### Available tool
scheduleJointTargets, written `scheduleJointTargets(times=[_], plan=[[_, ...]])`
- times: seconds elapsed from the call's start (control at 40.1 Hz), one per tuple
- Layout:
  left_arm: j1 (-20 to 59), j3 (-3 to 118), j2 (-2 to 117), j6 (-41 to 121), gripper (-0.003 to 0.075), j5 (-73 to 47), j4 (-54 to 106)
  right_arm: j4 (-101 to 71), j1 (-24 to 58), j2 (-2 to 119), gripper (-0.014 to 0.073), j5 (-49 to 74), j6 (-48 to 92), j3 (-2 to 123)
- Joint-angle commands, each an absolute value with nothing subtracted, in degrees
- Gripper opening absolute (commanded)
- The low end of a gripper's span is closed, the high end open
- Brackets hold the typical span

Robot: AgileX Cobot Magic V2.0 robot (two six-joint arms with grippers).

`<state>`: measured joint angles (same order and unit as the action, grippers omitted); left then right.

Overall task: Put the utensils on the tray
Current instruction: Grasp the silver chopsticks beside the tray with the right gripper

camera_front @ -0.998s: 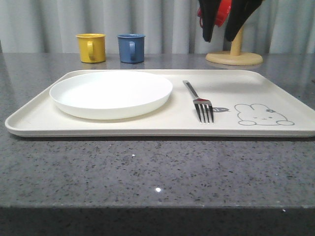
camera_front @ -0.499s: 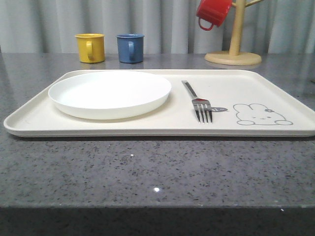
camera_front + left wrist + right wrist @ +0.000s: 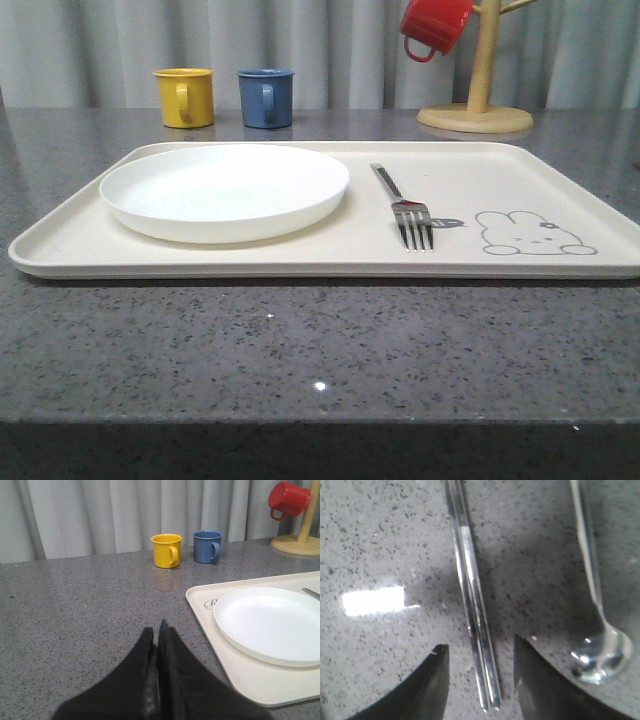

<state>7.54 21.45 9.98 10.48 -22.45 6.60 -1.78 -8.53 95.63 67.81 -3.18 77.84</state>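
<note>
A silver fork lies on the cream tray, between a white plate and the grey rabbit drawing. In the right wrist view, a pair of silver chopsticks lies on the grey counter with a silver spoon beside it. My right gripper is open low over the counter, its two fingers on either side of the chopsticks' end, not touching them. My left gripper is shut and empty above the bare counter, beside the tray's near corner.
A yellow mug and a blue mug stand on the counter behind the tray. A red mug hangs on a wooden mug tree at the back right. The plate takes up the tray's left half.
A second ago a black gripper hung in front of the red mug at the back right; it has left the front view. The fork, plate and tray lie as before.
</note>
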Motion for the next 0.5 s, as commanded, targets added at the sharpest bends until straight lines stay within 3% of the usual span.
scheduleJointTargets(times=[0.0, 0.374, 0.474], plan=[[7.57, 23.00, 10.59, 9.95, -0.0018, -18.25, 7.31, -2.10, -8.84, 95.39, 0.0339, 66.36, -2.31, 78.94], [7.57, 23.00, 10.59, 9.95, -0.0018, -18.25, 7.31, -2.10, -8.84, 98.69, 0.0335, 66.45, -2.31, 78.94], [7.57, 23.00, 10.59, 9.95, -0.0018, -18.25, 7.31, -2.10, -8.78, 98.75, 0.0253, 67.08, -2.31, 78.94]])
